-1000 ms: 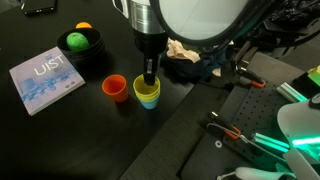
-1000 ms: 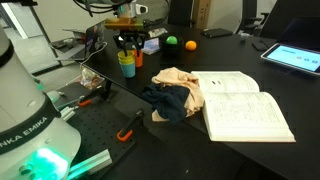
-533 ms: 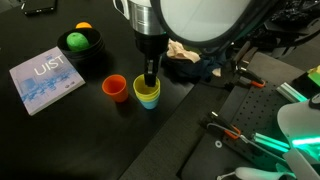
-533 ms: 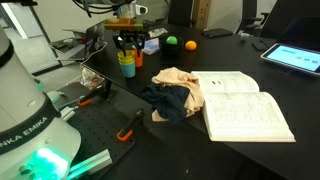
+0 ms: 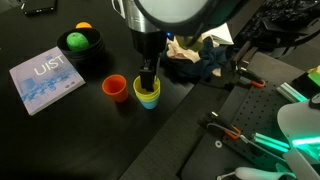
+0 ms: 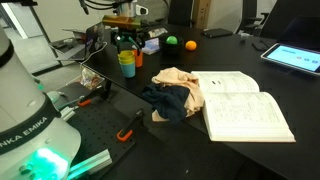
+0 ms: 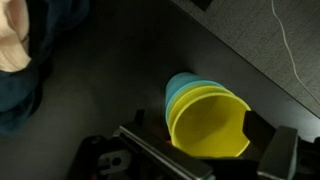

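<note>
On the black tabletop, a stack of nested plastic cups, yellow inside light blue, stands upright just beside an orange plastic cup. The black Robotiq gripper is vertical with its fingertips at the yellow rim; it is open. A crumpled cloth pile lies nearby

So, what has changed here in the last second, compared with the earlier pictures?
The gripper opened wider and the arm's upper part moved. In an exterior view its white body swung up and aside, so more of the pile of cloths shows behind it. The hand stays low at the stack of nested cups, and nothing was visibly taken hold of or let go. The stack, the orange cup and the booklet lie as before.
</note>
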Action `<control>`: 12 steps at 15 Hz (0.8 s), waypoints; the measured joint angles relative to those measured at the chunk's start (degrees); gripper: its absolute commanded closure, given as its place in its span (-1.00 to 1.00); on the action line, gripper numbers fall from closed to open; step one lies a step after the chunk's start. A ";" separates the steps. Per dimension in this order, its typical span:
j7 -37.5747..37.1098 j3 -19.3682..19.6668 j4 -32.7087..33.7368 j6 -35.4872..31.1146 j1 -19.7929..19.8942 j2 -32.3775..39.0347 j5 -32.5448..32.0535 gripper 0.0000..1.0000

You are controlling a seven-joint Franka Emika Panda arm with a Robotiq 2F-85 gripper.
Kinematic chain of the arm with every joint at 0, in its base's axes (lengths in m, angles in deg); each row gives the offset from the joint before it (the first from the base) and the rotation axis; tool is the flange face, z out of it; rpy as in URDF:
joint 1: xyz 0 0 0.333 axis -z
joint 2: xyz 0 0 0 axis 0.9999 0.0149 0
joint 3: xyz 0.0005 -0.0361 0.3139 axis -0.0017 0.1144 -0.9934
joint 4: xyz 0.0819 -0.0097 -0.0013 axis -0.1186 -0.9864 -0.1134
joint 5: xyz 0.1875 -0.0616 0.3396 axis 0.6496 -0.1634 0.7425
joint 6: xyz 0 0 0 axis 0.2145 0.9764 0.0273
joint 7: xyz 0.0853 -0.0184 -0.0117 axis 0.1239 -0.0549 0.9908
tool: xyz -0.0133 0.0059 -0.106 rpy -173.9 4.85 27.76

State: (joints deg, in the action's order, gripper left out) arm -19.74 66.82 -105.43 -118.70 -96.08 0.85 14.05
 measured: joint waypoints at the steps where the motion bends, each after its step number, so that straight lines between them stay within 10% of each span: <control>1: 0.00 -0.03 1.41 2.76 -0.02 -0.32 0.56 -1.00; 12: 1.37 -3.16 8.24 5.57 -5.77 1.29 5.49 -1.00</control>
State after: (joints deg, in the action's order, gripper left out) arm -18.37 63.66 -97.19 -113.13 -101.85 2.14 19.54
